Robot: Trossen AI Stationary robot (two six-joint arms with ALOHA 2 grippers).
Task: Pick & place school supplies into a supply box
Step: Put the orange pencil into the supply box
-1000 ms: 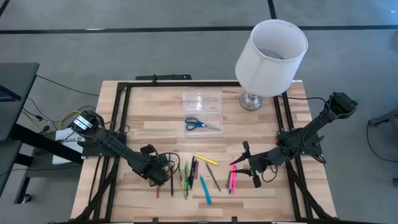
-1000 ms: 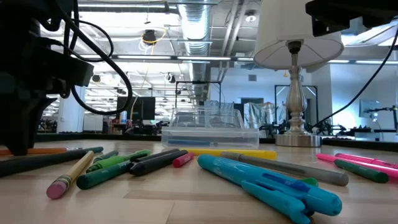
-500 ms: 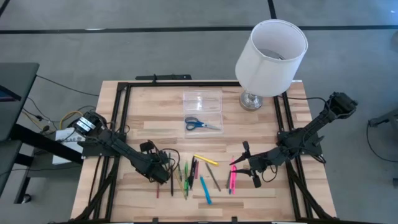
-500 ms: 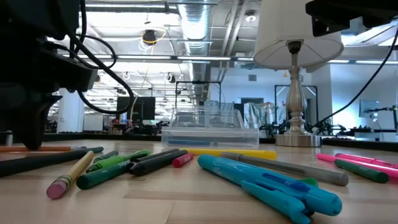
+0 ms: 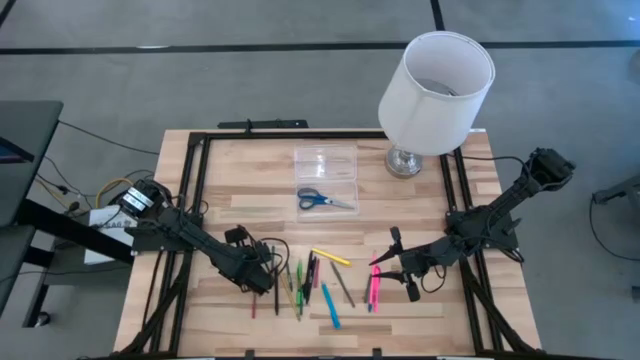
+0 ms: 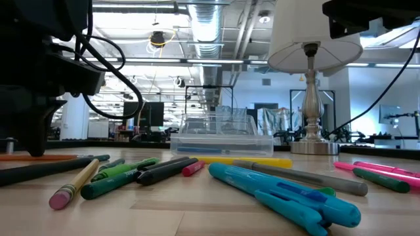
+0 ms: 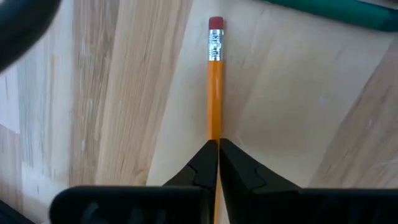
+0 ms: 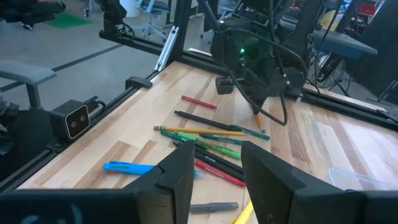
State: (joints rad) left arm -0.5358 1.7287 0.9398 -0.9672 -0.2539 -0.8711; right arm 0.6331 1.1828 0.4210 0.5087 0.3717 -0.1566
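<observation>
One orange pencil [image 7: 215, 93] lay beneath the closed fingers of the left gripper [image 7: 217, 149], down among the scattered supplies at the table's [image 5: 230, 175] front left.
It was slim and yellow-orange, with a silver ferrule and a red eraser pointing away from the fingers, over pale wood. The right gripper [image 8: 214, 165] hovered with fingers spread and empty by the pink markers [image 5: 374, 287]; the clear supply box [image 5: 325, 162] stood at the back, blue-handled scissors [image 5: 322, 200] inside it.
</observation>
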